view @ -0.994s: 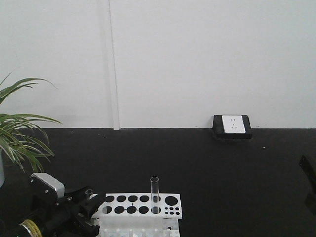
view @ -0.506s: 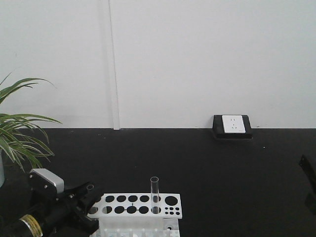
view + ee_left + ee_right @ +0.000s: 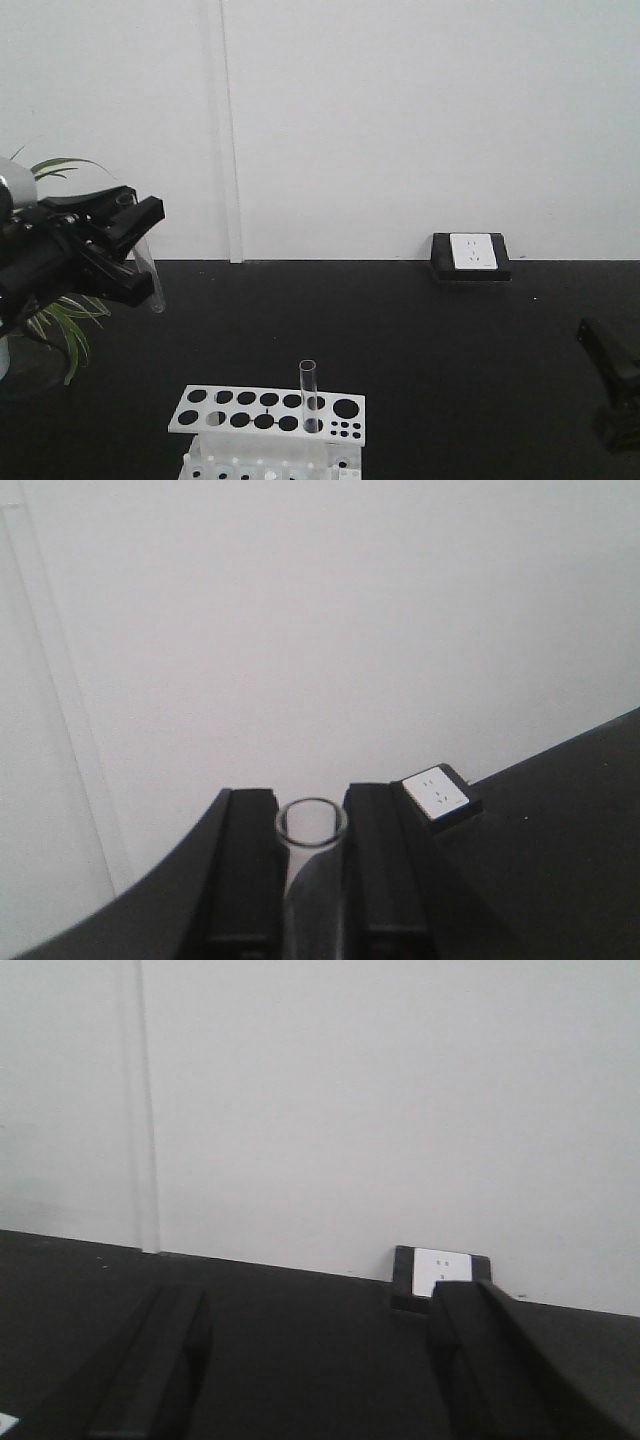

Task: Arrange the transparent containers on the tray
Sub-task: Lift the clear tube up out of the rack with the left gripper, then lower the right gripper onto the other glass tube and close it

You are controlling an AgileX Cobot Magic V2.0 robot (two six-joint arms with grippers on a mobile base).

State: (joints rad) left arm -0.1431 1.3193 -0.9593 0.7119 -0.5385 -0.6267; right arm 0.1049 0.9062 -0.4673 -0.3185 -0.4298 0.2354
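Observation:
My left gripper [image 3: 134, 246] is raised high at the left, shut on a clear glass test tube [image 3: 150, 287] whose rounded bottom hangs below the fingers. The left wrist view has the tube's open rim [image 3: 311, 823] pinched between the two black fingers of the left gripper [image 3: 311, 815]. A second test tube [image 3: 308, 392] stands upright in the white perforated rack [image 3: 345, 408], the tray, at the bottom centre. My right gripper [image 3: 320, 1355] stands open over the black table with nothing between its fingers; in the front view it [image 3: 612, 395] is at the right edge.
A white wall socket in a black frame [image 3: 470, 254] sits at the back of the black table [image 3: 420, 340] against the white wall. A green plant [image 3: 55, 315] stands at the far left, behind my left arm.
My left gripper has risen from table level beside the rack's left end to well above it, carrying its tube. The right gripper has come further into view at the right edge.

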